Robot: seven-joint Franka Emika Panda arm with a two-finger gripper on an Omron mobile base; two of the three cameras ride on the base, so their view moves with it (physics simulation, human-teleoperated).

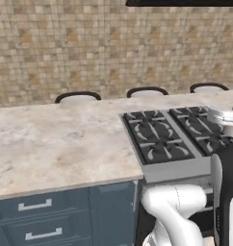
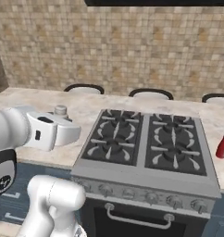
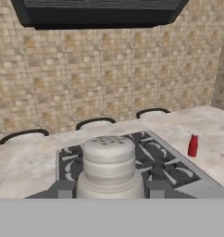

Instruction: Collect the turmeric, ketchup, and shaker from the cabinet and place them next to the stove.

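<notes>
So the fingers (image 3: 109, 190) are clamped on the shaker (image 3: 109, 169), one dark tip on each side of its pale grey body, holding it upright right in front of the hand camera. In the right base view the shaker's rounded top (image 2: 61, 110) pokes up just past the white wrist, over the desk (image 2: 28, 99) left of the stove (image 2: 144, 143). Beyond the held shaker sit the stove's black grates (image 3: 155, 159). Further right, well away from the fingers, the ketchup (image 3: 193, 145) stands on the desk on the stove's far side.
</notes>
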